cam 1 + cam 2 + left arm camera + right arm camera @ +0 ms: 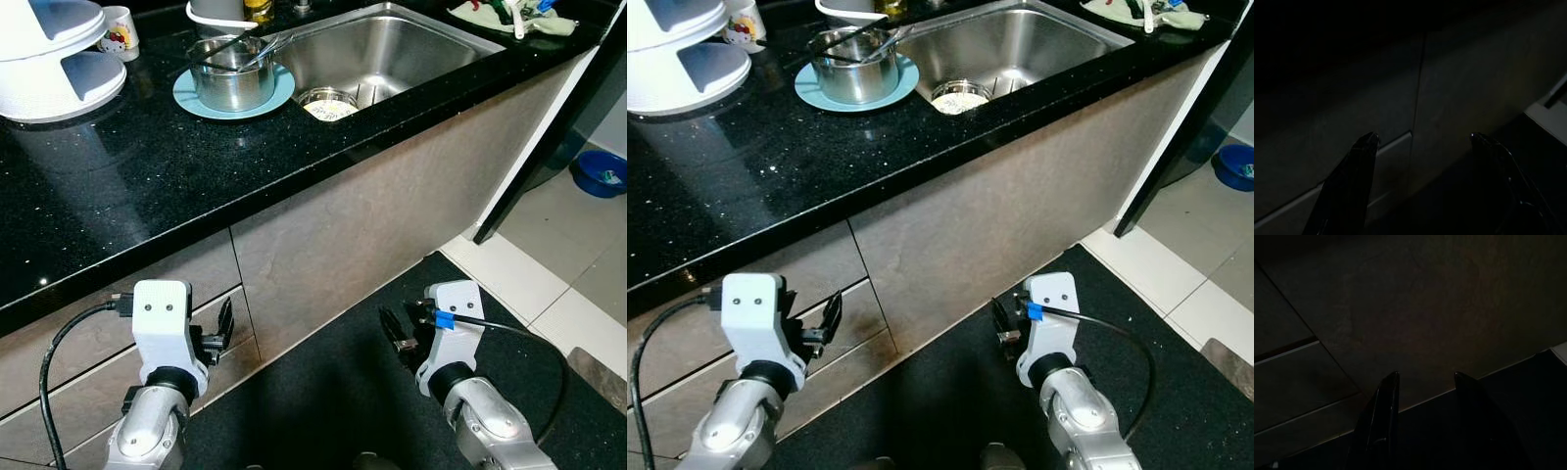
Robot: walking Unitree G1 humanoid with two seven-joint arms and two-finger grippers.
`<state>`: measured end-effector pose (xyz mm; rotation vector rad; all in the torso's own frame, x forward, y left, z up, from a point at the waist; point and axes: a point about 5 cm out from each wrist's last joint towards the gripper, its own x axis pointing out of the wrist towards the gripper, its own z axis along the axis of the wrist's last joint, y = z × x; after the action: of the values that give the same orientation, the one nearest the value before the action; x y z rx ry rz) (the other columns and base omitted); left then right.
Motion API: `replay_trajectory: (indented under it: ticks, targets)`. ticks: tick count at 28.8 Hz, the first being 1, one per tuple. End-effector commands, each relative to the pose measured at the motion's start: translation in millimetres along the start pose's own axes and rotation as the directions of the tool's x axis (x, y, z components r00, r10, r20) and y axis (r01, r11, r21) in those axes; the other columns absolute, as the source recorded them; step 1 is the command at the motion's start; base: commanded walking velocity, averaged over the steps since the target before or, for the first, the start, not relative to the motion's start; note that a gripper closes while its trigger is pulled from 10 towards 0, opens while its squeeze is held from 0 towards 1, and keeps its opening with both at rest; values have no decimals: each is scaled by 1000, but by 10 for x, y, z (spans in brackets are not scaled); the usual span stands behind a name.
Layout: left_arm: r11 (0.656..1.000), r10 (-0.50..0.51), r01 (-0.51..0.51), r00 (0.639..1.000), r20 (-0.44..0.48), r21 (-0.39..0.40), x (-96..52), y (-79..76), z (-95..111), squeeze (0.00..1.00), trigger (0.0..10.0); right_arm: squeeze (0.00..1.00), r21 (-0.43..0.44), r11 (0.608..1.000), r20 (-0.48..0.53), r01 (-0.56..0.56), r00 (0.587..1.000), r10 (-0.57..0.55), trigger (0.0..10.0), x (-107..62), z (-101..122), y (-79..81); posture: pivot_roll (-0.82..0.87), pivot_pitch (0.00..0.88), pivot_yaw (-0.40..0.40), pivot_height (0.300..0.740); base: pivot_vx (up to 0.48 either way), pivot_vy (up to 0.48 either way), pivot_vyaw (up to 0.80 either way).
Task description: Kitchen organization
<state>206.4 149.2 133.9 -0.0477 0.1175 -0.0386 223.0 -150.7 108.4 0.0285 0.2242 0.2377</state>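
A steel pot [233, 76] with utensils in it stands on a light blue plate [279, 96] on the black countertop [127, 186], just left of the steel sink [411, 44]. A strainer [328, 103] with white scraps lies in the sink's near corner. Both arms hang low in front of the cabinet, below counter height. My left gripper [225, 328] is open and faces the drawer fronts [1327, 161], holding nothing. My right gripper [392, 333] is also open and empty, pointing at the cabinet door [1415, 308].
A white stacked container [49, 59] and a printed mug [120, 29] sit at the counter's back left. A cloth with utensils on it lies right of the sink. A blue bowl [600, 173] rests on the tiled floor at right. A dark mat [343, 392] lies underfoot.
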Motion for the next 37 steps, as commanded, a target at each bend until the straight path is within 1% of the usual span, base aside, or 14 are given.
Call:
replay_trajectory:
  ticks: [1,5,8,15,19,20,25,27,37]
  targets:
    - [1000,15,-15,1000,-20,-4,13,9,-42,0,10000,0,-6,1000,-20,2,1000,-2,10000,13,-46,-14,16,103,-19,740,0,0,0]
    - [1000,17,-17,1000,-13,-3,65,8,-38,0,10000,0,-9,1000,-21,2,1000,-2,10000,66,-49,-25,14,80,-28,740,0,0,0]
    - [1000,19,-19,1000,-4,-4,97,7,-21,0,10000,0,-9,1000,-17,0,1000,-1,10000,108,-31,-27,13,81,-30,740,0,0,0]
    - [1000,16,-16,1000,0,-8,143,-1,-22,0,10000,0,-17,1000,-11,4,1000,-4,10000,139,-19,-39,-2,74,-32,740,0,0,0]
    - [1000,10,-10,1000,2,-9,157,-13,-20,0,10000,0,-26,1000,-11,2,1000,-3,10000,145,-14,-45,-9,76,-30,740,0,0,0]
    - [1000,8,-8,1000,5,-9,157,-18,-12,0,10000,0,-25,1000,-8,3,1000,-4,10000,141,-4,-51,-12,88,-33,740,0,0,0]
    - [1000,7,-7,1000,1,-9,156,-18,-28,0,10000,0,-21,1000,-11,7,1000,-8,10000,128,-17,-67,-11,80,-28,740,0,0,0]
    - [1000,-3,3,1000,2,-5,162,-25,-17,0,10000,0,-33,999,-9,5,1000,-5,10000,129,-7,-55,-16,92,-25,740,0,0,0]
    - [1000,-25,25,1000,2,6,189,-18,4,0,10000,0,-24,1000,-3,1,1000,-1,10000,147,3,-35,-15,100,-16,740,0,0,0]
